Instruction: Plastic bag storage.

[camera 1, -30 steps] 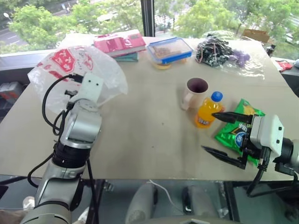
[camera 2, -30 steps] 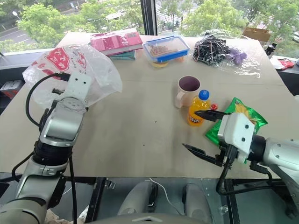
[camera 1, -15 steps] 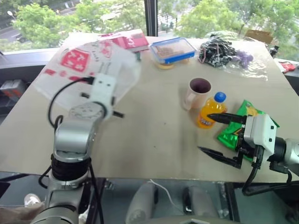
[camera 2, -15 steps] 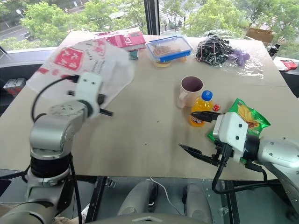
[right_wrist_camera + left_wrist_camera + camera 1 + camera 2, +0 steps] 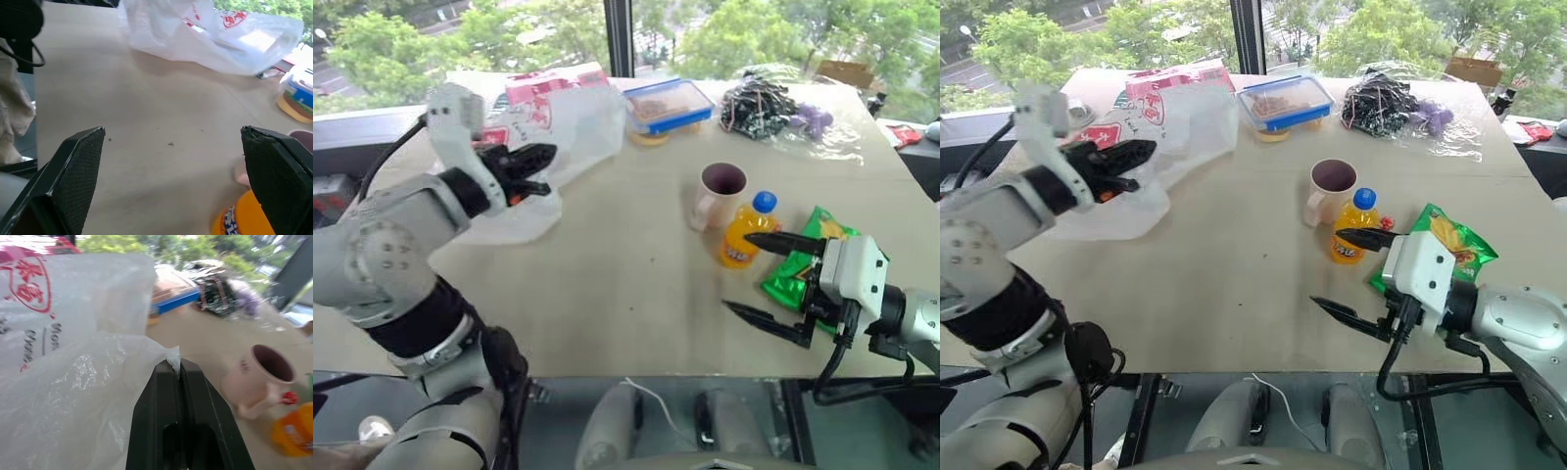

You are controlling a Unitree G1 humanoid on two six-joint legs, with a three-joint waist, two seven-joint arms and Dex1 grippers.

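I note the left end effector [image 5: 178, 369] pinching an edge of the bag [image 5: 563, 127] (its bulk drapes onto the desk's [image 5: 626, 284] far-left part); right end effector [image 5: 773, 279] gapes wide, empty.

You can make out red printed panels with white characters on the plastic bag [image 5: 58, 333] at far left, one a red ring around characters, but none is sharp enough to read.
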